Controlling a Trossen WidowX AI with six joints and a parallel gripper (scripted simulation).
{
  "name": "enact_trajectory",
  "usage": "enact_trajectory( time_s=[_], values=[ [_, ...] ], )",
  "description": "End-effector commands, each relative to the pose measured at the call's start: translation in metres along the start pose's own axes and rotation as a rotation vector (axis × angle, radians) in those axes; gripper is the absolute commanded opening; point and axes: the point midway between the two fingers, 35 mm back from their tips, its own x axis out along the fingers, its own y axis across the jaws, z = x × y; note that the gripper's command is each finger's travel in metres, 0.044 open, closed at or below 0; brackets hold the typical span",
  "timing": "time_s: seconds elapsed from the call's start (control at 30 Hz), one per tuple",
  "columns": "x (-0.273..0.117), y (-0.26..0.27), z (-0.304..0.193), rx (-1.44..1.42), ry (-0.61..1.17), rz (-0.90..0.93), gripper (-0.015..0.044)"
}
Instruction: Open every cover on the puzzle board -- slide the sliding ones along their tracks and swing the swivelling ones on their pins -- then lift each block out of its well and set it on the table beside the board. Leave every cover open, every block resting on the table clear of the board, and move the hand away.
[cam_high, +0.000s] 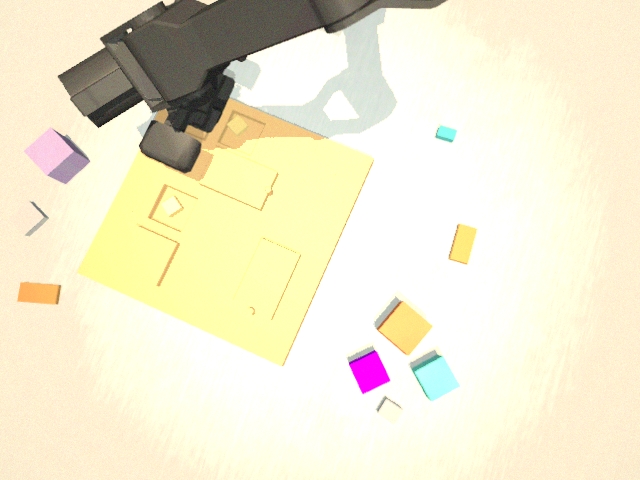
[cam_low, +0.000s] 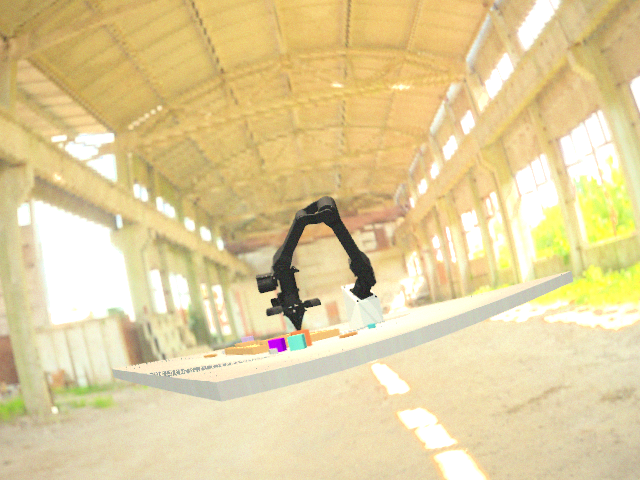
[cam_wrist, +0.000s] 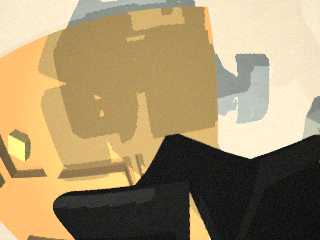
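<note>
The yellow puzzle board (cam_high: 320, 196) (cam_wrist: 27, 94) lies turned on the table. Two wells stand uncovered: a far one with a yellowish block (cam_high: 237, 125) and a left one with a pale block (cam_high: 171, 205). A square cover (cam_high: 239, 178) lies between them, another cover (cam_high: 155, 255) sits below the left well, and a long cover (cam_high: 268, 276) with a small pin mark lies toward the near edge. My gripper (cam_low: 298, 324) (cam_wrist: 172, 141) is shut and empty, low over the board's far left corner beside the far well; the arm hides its fingertips in the top view. A small block (cam_wrist: 19, 143) shows at the wrist view's left edge.
Loose pieces lie around the board: a pink cube (cam_high: 55, 155), a pale piece (cam_high: 33, 217) and an orange slab (cam_high: 38, 292) on the left; a small cyan piece (cam_high: 445, 133), an orange slab (cam_high: 462, 243), an orange cube (cam_high: 404, 326), a magenta cube (cam_high: 369, 370), a cyan cube (cam_high: 435, 377) and a white cube (cam_high: 390, 409) on the right.
</note>
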Motion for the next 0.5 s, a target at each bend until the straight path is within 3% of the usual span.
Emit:
enact_trajectory(
  time_s=[0.0,0.47],
  values=[
    [-0.008,0.003,0.003,-0.007,-0.007,0.007,0.0],
    [-0.026,0.003,0.005,-0.007,-0.007,0.007,0.0]
  ],
)
